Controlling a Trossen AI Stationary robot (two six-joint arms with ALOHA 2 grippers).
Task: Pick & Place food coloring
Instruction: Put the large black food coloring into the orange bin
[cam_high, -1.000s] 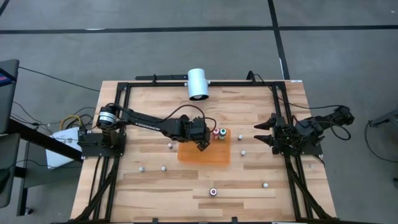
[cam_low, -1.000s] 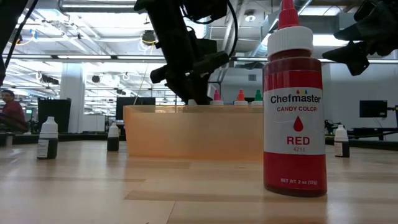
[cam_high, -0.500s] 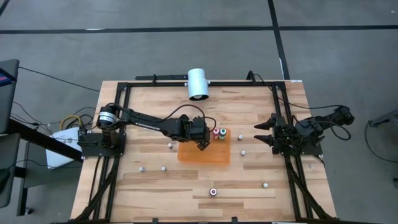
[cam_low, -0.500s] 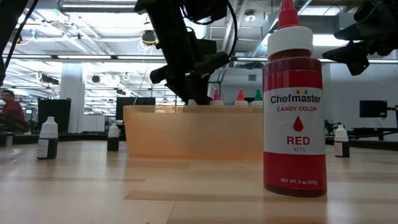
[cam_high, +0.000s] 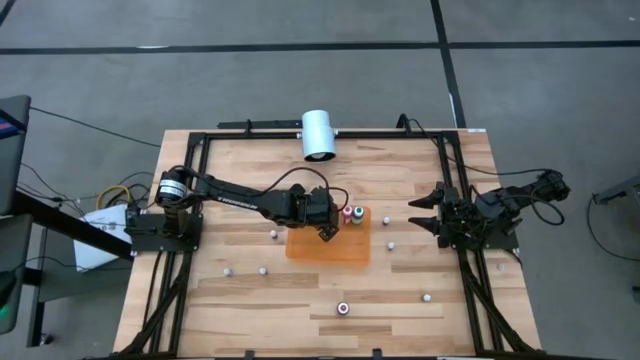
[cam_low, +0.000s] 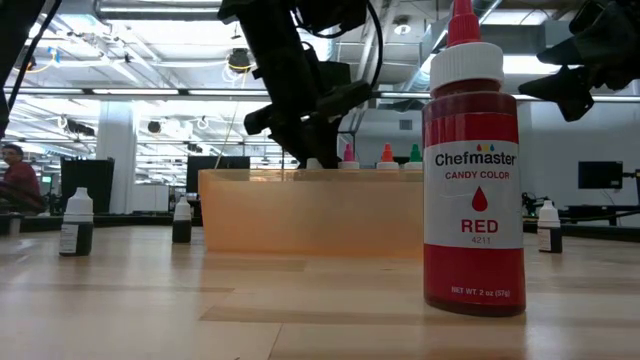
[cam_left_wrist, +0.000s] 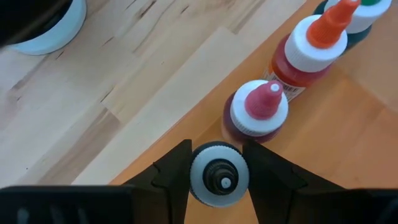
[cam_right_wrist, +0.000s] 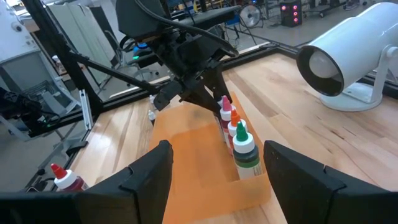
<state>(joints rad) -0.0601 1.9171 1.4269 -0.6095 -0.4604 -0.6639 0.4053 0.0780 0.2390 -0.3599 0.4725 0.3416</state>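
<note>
On the far edge of the orange mat (cam_high: 328, 250) stands a row of food coloring bottles: pink tip (cam_left_wrist: 260, 106), orange tip (cam_left_wrist: 320, 37), green tip (cam_left_wrist: 360, 12). At the row's near end is a bottle with a white cap and black tip (cam_left_wrist: 219, 177). My left gripper (cam_left_wrist: 219, 186) is shut on it and shows over the mat (cam_high: 325, 230) in the high view. In the low view the mat's near side (cam_low: 310, 210) hides the bottles' bodies. My right gripper (cam_high: 420, 213) waits open at the table's right side. My left gripper has the black-tipped bottle's white cap (cam_left_wrist: 200, 175) between its two fingers, one on each side of the cap. The fingers slant down onto it from the table's left. The bottle stands upright in line with the row; the cap hides its base.
A red bottle (cam_high: 343, 308) stands near the front edge, large in the low view (cam_low: 473, 170). Small bottles are scattered on the wood, such as one at left (cam_high: 273, 236) and one at right (cam_high: 391, 244). A white cylinder (cam_high: 318, 134) lies at the far edge.
</note>
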